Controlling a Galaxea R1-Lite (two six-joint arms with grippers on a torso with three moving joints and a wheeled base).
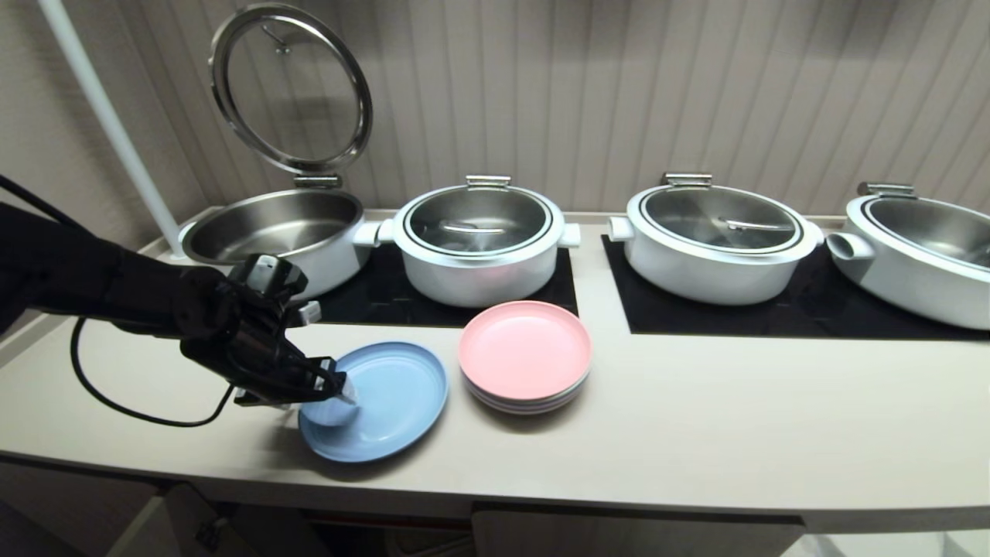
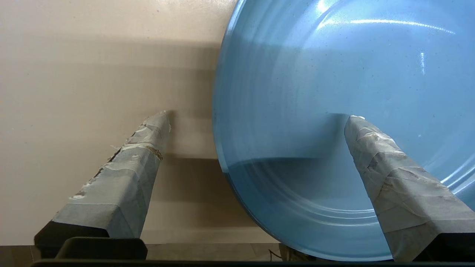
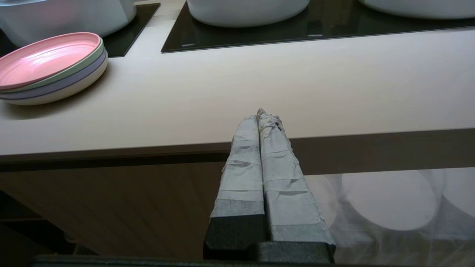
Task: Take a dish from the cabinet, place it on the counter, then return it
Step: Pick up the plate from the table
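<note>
The light blue dish (image 1: pixel 387 402) lies flat on the cream counter (image 1: pixel 696 418), near its front edge and left of a plate stack. My left gripper (image 1: pixel 340 389) reaches in from the left and stands open over the dish's left rim. In the left wrist view the gripper (image 2: pixel 258 116) straddles that rim: one taped finger (image 2: pixel 126 178) is over bare counter, the other (image 2: pixel 393 178) over the dish's (image 2: pixel 334 74) inside. Nothing is gripped. My right gripper (image 3: pixel 259 111) is shut and empty, in front of the counter and above its level. The cabinet (image 1: pixel 634 535) shows only as a strip under the counter.
A pink-topped stack of plates (image 1: pixel 524 356) sits right of the dish. Behind stand an open steel pot (image 1: pixel 278 232) with its lid raised (image 1: pixel 290 85) and three lidded white pots (image 1: pixel 479 240) (image 1: pixel 715 240) (image 1: pixel 920 247) on black hob panels (image 1: pixel 773 309). A black cable (image 1: pixel 116 387) hangs under the left arm.
</note>
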